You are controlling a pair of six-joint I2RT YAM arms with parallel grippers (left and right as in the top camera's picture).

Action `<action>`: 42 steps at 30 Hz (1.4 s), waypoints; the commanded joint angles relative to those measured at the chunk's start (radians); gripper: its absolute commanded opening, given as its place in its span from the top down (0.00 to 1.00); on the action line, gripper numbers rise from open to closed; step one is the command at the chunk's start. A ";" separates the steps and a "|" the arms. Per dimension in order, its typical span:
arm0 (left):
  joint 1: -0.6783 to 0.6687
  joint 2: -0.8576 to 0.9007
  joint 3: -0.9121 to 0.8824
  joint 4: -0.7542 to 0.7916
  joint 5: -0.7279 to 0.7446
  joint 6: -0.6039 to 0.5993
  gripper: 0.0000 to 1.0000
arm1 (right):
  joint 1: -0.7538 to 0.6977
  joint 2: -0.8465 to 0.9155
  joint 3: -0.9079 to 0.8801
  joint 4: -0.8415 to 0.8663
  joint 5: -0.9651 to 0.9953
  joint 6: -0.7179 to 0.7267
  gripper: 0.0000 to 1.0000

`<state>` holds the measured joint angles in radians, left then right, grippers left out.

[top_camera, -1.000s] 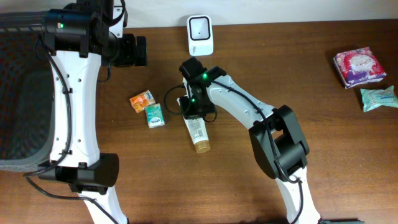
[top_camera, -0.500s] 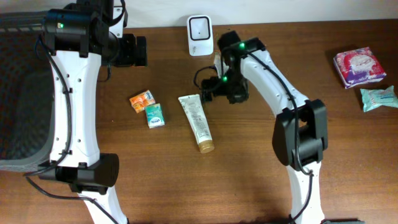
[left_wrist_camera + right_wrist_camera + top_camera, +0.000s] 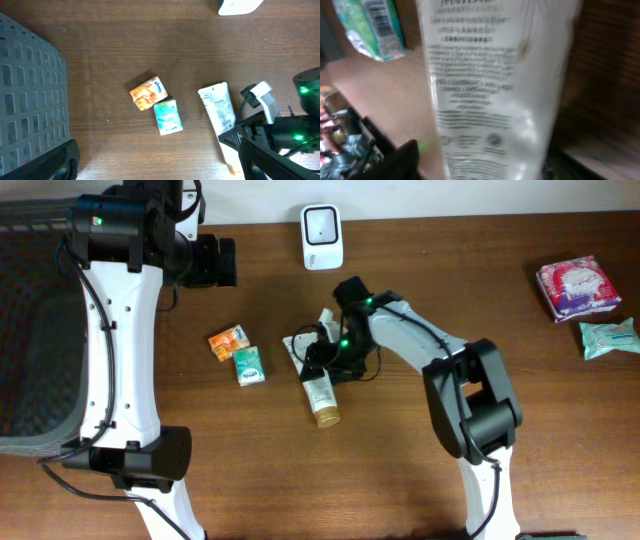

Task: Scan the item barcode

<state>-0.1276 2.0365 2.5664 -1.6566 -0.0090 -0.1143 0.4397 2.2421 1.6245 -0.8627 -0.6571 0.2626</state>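
Left gripper wide open, empty. Right gripper down over the white tube lying on the table beside the green pack, fingers either side; can't tell if it's pinching. Tube print too blurred to read; green pack shows a barcode.

A white tube with tan cap, orange packet, teal packet, dark brown wood-grain table.
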 commanded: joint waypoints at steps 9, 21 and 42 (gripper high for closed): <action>0.004 0.000 0.000 0.001 -0.006 -0.005 0.01 | 0.044 -0.020 0.162 -0.180 0.483 0.105 0.96; 0.004 0.000 0.000 0.001 -0.006 -0.005 0.01 | 0.059 -0.018 0.166 -0.272 0.796 0.195 0.11; 0.003 0.000 0.000 0.001 -0.006 -0.005 0.01 | 0.068 0.005 0.337 -0.403 1.066 0.439 0.05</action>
<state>-0.1276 2.0365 2.5664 -1.6562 -0.0090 -0.1143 0.4641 2.2395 1.9667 -1.2778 0.1719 0.5446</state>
